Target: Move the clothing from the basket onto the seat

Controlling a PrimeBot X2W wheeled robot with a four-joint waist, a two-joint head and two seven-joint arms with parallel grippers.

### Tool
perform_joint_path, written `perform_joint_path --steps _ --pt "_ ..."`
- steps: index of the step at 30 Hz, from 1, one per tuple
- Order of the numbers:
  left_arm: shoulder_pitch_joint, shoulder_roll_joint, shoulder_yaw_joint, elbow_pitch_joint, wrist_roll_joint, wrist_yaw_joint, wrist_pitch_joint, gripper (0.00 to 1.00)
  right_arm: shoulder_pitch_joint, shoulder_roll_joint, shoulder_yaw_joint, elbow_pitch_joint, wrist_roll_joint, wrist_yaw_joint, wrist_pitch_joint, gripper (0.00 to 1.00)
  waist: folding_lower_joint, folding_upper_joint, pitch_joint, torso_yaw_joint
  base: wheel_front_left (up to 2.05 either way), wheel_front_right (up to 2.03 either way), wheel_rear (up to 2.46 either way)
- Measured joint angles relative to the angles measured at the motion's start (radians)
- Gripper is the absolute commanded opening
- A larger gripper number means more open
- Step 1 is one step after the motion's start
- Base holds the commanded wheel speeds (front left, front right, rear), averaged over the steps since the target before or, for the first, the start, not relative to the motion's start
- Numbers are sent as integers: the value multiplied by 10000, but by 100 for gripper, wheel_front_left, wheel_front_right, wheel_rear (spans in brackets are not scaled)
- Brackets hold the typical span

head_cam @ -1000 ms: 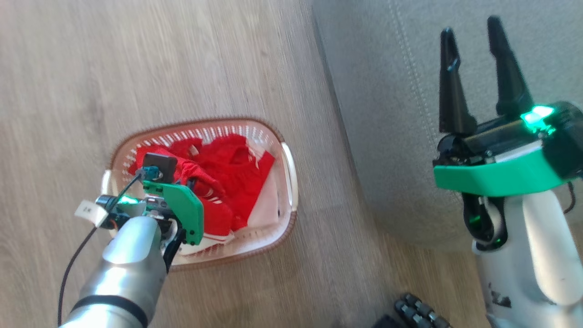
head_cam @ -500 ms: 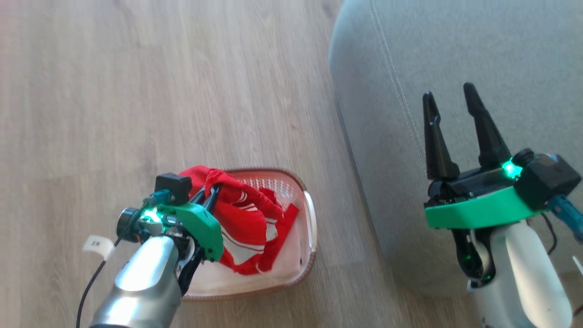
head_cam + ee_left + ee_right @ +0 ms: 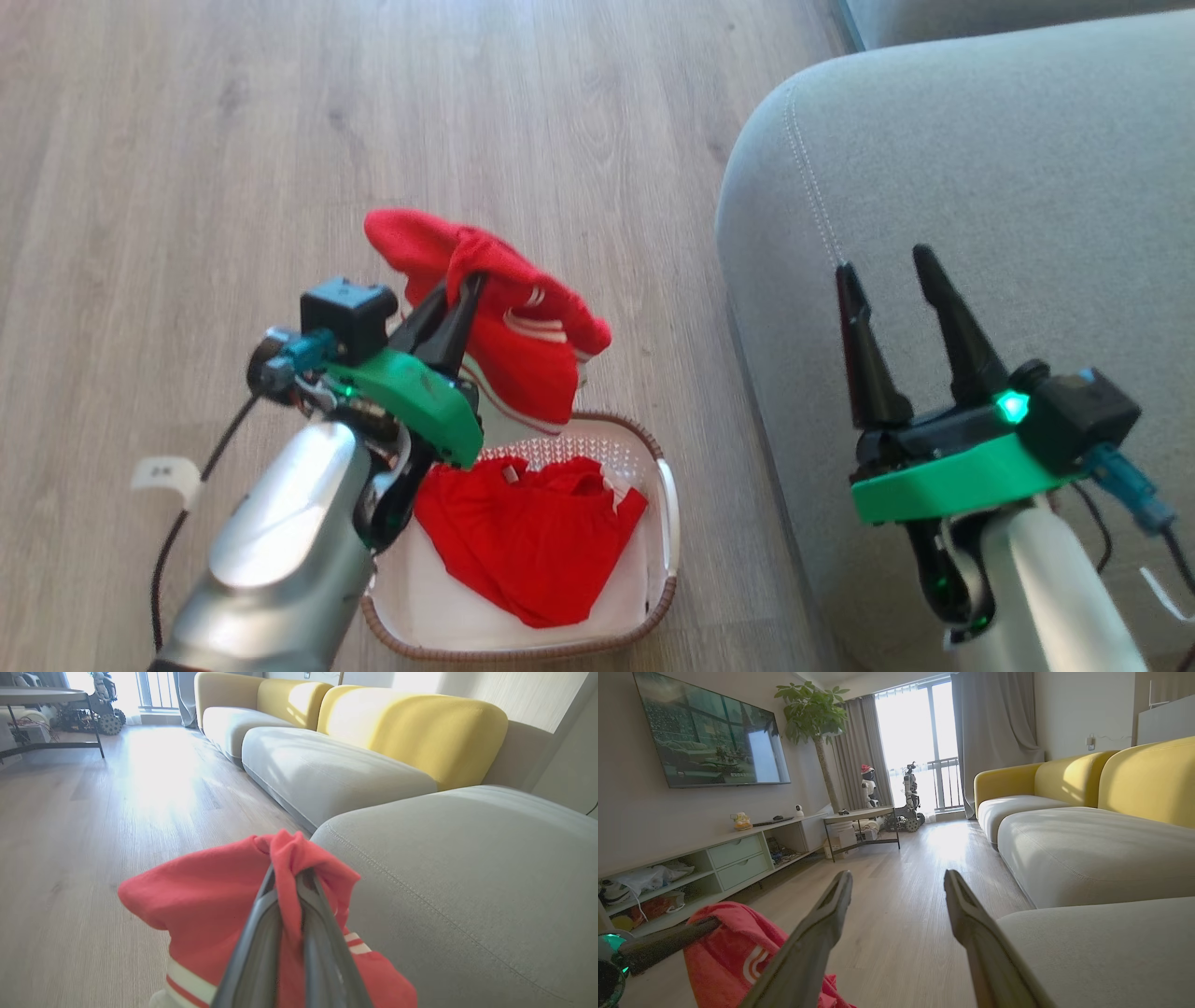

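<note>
Pale wood floor (image 3: pixel 233 140) is seen at upper left. At centre frame, one piece of the clothing (image 3: pixel 523 345), bright red with thin white stripes, is pinched in the pressed-together left tool (image 3: pixel 457 303) above the basket (image 3: pixel 668 504). It droops, its long axis slanting to lower right. More red fabric (image 3: pixel 532 546) lies in the basket. The right tool (image 3: pixel 885 266), fingers spread, is held over the grey-green seat (image 3: pixel 980 168).

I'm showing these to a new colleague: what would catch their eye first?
First, the bright red garment with white stripes, pinched in the left gripper and hanging above the basket. Next, more red clothing lying in that basket on the wooden floor. Then the big grey-green seat on the right, over which the right gripper is held open and empty.
</note>
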Motion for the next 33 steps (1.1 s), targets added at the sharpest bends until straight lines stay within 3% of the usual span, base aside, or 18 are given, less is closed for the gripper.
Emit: perform_joint_path --steps 8,14,26,33 --pt "19 389 194 -2964 -163 508 1141 0 260 0 665 334 125 0 0 100 0 0 -299 10 0 0 0" --pt "19 550 221 -4284 -339 765 1787 0 260 -102 1440 428 301 0 2 100 0 0 -323 -21 0 0 0" --pt "13 686 121 -4957 -332 840 2284 0 200 -479 2096 800 587 0 2 100 0 0 -289 103 0 0 0" --pt "9 704 -201 -4947 -332 734 2284 0 -1033 -863 3030 2002 859 0 4 100 0 0 -201 279 0 0 0"
